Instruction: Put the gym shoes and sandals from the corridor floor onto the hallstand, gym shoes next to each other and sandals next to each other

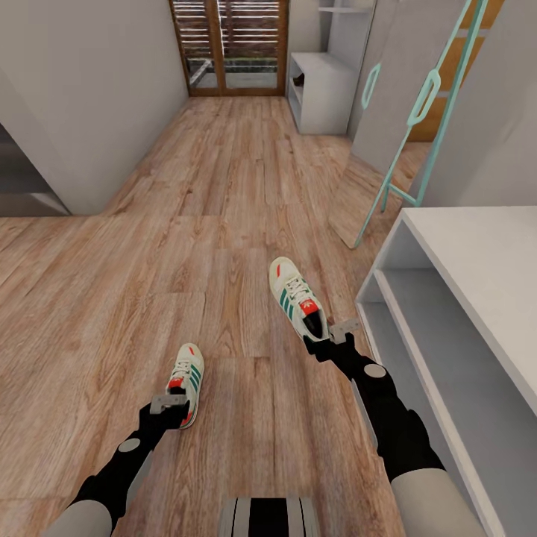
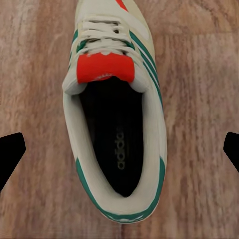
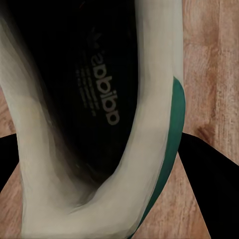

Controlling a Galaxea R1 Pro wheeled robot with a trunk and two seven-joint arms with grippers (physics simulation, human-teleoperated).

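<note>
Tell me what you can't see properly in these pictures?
- Left shoe: in the head view, the left gripper covers its heel.
- Right shoe: in the right wrist view, toe and laces are cut off by the picture edge.
- Right gripper: in the head view, too small to tell whether it pinches the heel.
- Far rack: too small to tell what's inside.

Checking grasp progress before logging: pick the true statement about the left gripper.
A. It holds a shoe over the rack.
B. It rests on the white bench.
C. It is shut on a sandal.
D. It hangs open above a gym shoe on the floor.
D: the left wrist view shows the left gripper with fingertips spread wide on either side of the gym shoe, which lies on the corridor floor.
</note>
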